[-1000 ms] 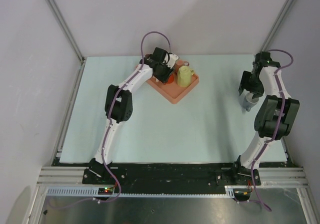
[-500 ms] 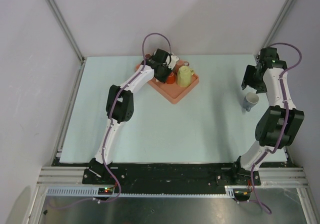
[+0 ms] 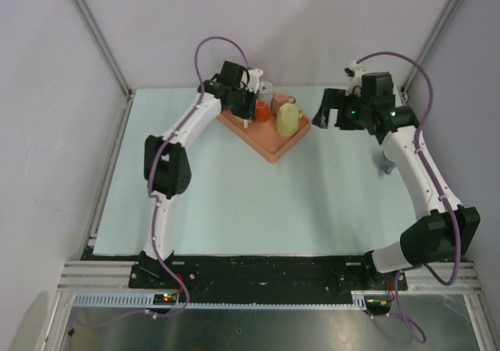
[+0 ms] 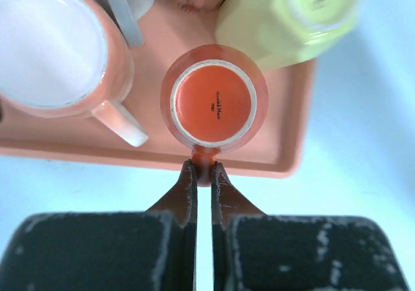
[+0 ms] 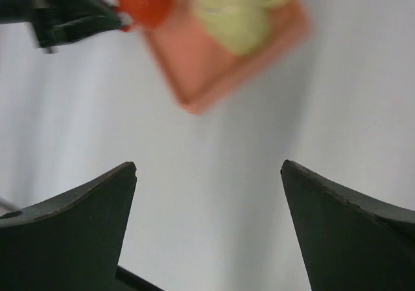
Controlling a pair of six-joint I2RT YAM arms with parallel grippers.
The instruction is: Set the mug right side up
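- Tray (image 3: 269,144) with several mugs lies at the far middle of the counter (image 3: 234,202) in the top view. The left pincer (image 3: 250,113) reaches to its near-left side at the orange mug (image 3: 263,113). The right pincer (image 3: 326,110) hangs just beside the tray's right corner, probably placed to help now that the mug is lifted. A grey mug (image 3: 387,162) sits well apart at the right, partly behind that arm.
- Left wrist view settles what the top view cannot: the orange mug is held base-up above the tray, and the left pincer is closed on its handle (image 4: 203,156). That hold suits rolling the mug over. An upright peach mug (image 4: 48,45) and a yellow mug (image 4: 285,15) stand close on either side, so clearance looks tight.
- Right wrist view, though blurred, shows the right pincer's jaws spread wide with nothing between them, aimed toward the tray. It also shows the left pincer at the orange mug from the opposite side.
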